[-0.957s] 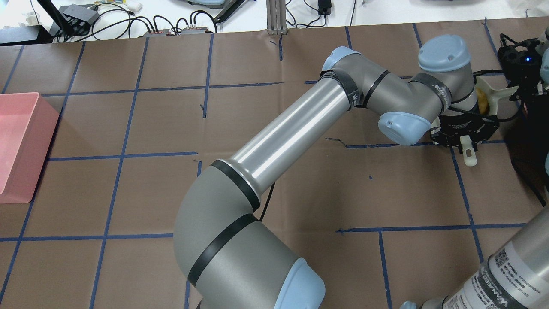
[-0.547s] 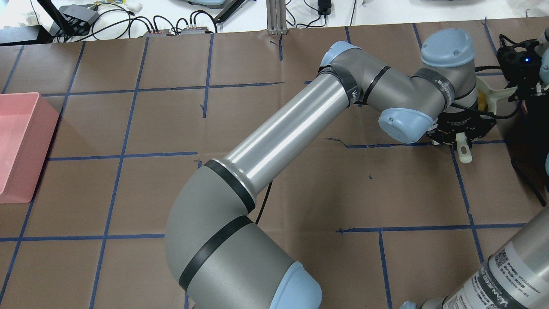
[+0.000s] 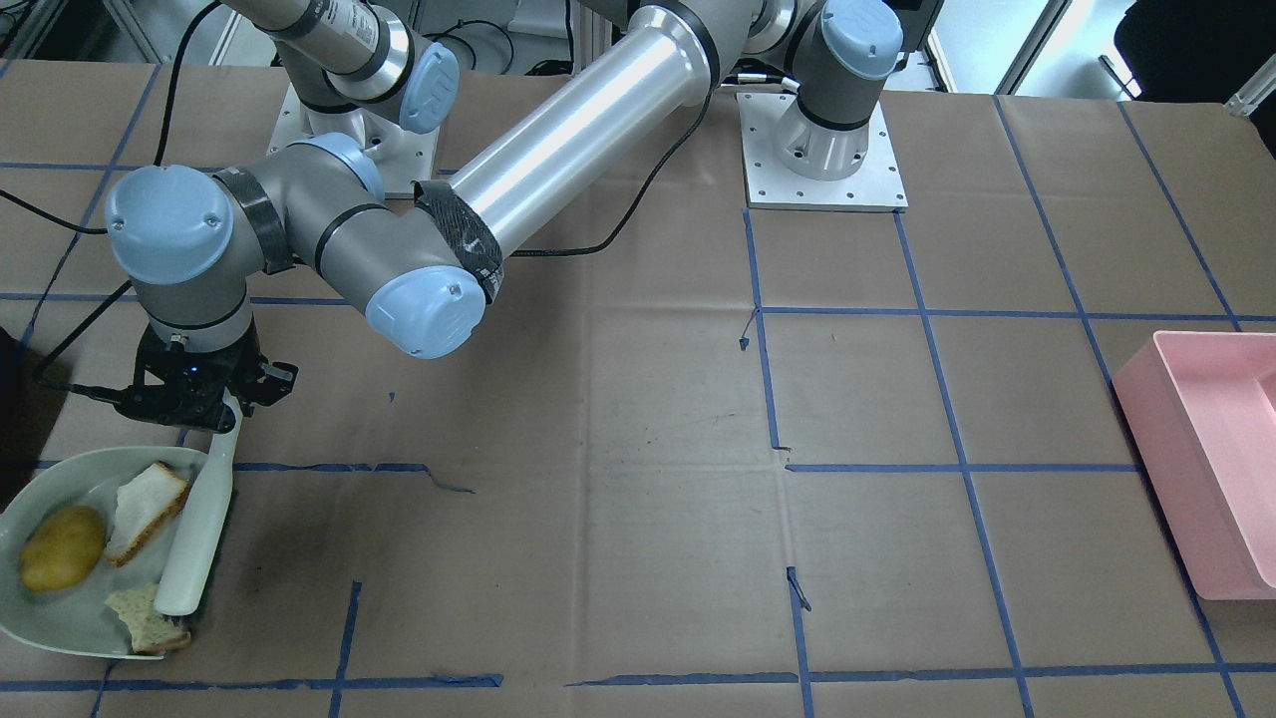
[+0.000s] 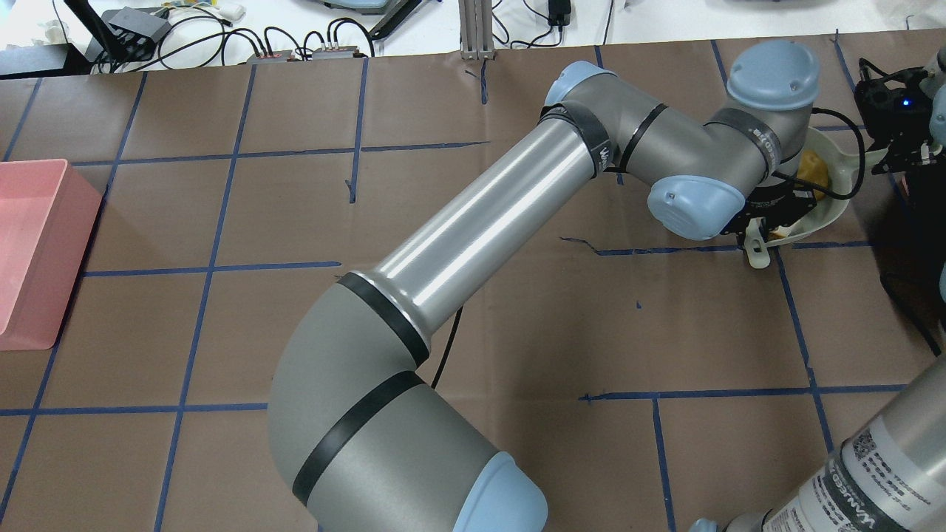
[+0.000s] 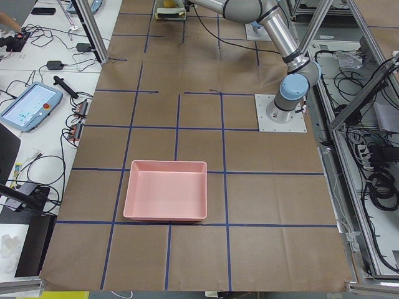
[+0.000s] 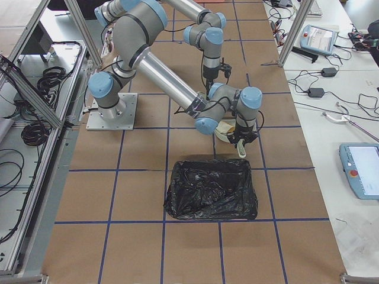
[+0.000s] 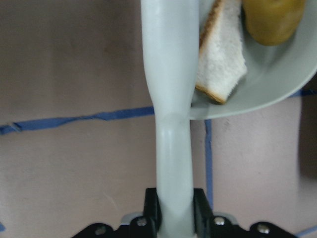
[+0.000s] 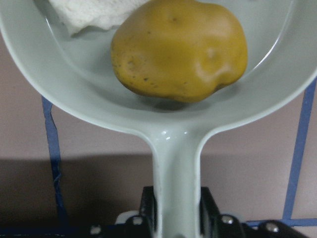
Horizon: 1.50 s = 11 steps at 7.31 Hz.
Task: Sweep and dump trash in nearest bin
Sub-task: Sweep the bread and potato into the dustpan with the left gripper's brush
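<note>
- Sitting together in the dustpan (image 3: 55,620) are all three scraps. In the front view the potato (image 3: 62,547) is lying at the pan's 9 o'clock, the bread slice (image 3: 145,509) at 1 o'clock and the torn bread piece (image 3: 145,610) at 5 o'clock.
- The white scraper (image 3: 199,529) is resting over the pan's 3 o'clock rim. Its long axis is running roughly 12 to 6, and its lower end is touching the torn piece.
- The left gripper (image 7: 174,208) is clamping the scraper's handle between its jaws. From those jaws the slice is lying at 1 o'clock, with the potato just beyond it.
- The right gripper (image 8: 176,206) is gripping the dustpan's handle tightly. The potato is sitting at 12 o'clock from those jaws, straight along the handle's axis.
- In the right-side view the black-lined bin (image 6: 210,189) is standing near the pan, at its 6 o'clock. The pink bin (image 3: 1211,469) is sitting well apart, at the table's other end.
- Sweeping is still going on, and the dump is then probably falling to the right arm, which is already carrying the load beside the black-lined bin.
- The scraper is likely needing to lift clear first, and the round potato may roll as the pan is tipping.
</note>
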### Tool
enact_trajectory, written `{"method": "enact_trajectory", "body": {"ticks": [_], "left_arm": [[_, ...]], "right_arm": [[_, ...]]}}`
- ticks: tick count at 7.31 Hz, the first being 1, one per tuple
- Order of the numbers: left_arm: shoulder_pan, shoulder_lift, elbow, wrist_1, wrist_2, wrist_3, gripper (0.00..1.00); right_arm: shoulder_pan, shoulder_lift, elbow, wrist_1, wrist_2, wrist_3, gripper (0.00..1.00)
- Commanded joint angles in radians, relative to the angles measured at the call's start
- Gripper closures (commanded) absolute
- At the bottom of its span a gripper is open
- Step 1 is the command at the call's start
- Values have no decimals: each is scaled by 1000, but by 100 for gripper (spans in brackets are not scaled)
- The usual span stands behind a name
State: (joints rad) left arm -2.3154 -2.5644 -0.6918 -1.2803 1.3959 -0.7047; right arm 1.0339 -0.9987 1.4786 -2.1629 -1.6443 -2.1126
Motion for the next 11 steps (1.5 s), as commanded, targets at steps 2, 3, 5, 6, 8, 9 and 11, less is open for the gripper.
{"method": "enact_trajectory", "body": {"ticks": [2, 3, 5, 6, 8, 9, 11], "left_arm": [[4, -13, 6, -31, 74, 5, 100], [4, -19, 14, -31, 66, -4, 100], [2, -66, 63, -31, 68, -7, 100], [2, -100, 121, -33, 61, -6, 100], [-2, -128, 158, -33, 23, -6, 100], [-5, -137, 163, -33, -29, -4, 100], [-9, -151, 202, -30, -170, -4, 100]], "right_arm": [[0, 0, 2, 0, 1, -1, 100], [0, 0, 2, 0, 1, -1, 100], [0, 0, 2, 0, 1, -1, 100], [0, 0, 3, 0, 3, -1, 100], [0, 0, 5, 0, 1, -1, 100], [0, 0, 5, 0, 3, -1, 100], [0, 0, 6, 0, 15, 0, 100]]}}
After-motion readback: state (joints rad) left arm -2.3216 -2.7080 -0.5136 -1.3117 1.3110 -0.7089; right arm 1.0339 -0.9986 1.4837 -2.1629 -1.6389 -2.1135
